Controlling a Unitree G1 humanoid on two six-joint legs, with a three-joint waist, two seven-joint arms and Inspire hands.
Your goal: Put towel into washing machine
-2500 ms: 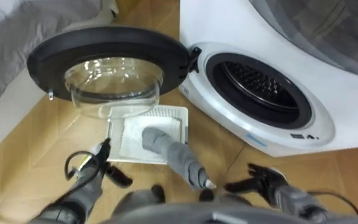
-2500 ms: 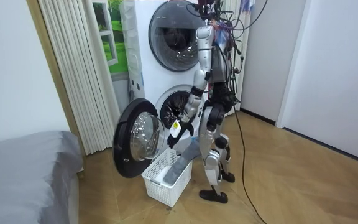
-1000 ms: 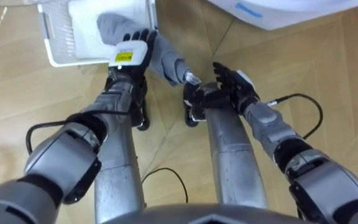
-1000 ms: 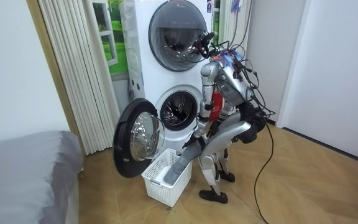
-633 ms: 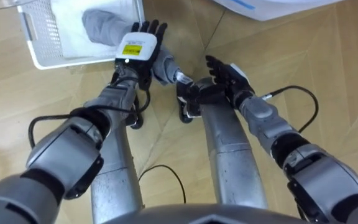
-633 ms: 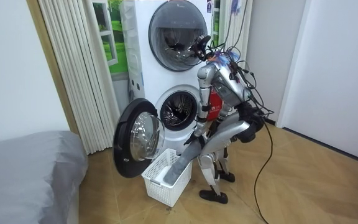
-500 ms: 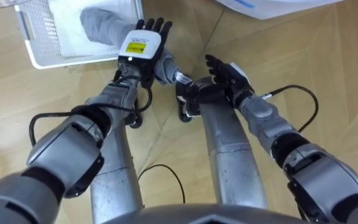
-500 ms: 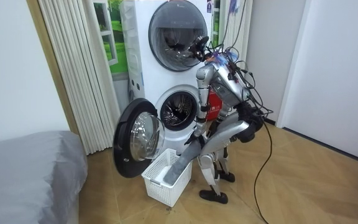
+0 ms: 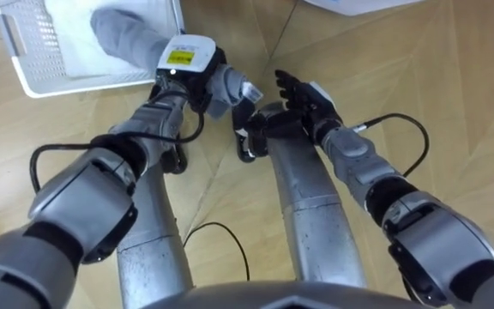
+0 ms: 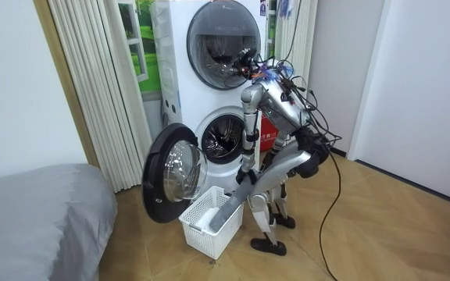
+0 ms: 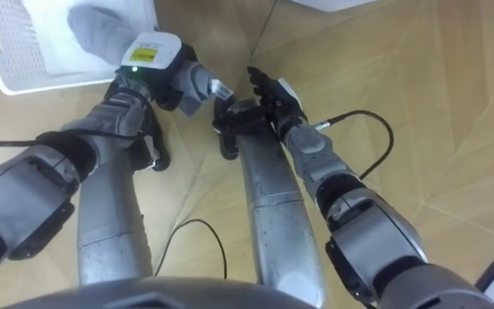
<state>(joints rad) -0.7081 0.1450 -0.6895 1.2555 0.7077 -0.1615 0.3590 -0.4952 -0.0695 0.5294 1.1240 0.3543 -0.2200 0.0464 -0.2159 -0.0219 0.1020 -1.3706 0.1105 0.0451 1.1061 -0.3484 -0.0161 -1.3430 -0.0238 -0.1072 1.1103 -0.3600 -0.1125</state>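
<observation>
towel (image 9: 123, 30), grey and rolled long, lies partly in a white plastic basket (image 9: 24, 43) and hangs out over the basket's near rim, with its loose end up off the floor (image 9: 453, 103) close to the robot's legs. the left hand (image 9: 185, 62) sits on top of the towel just outside the rim, its fingers bent down and curled around the cloth. the right hand (image 9: 303, 90) is held out beside it, just past the towel's loose end, fingers straight and slightly spread, holding nothing.

the floor is light wooden parquet laid in a zigzag pattern. the basket stands on it with a mesh wall and some white cloth lying in it under the towel.

in the room view the robot stands in front of the washing machine (image 10: 223, 142) and bends deeply forward at the waist, both arms reaching down to the basket at its feet. the machine's round door (image 10: 170, 181) is swung wide open towards the room view's left, and the dark drum opening shows behind it. a second machine (image 10: 219, 40) with a closed round door is stacked on top. a pale pleated curtain (image 10: 92, 86) hangs to the left of the machines, a bed (image 10: 30, 226) with a grey cover fills the lower left corner, and a plain white wall (image 10: 428, 86) stands at the right.
</observation>
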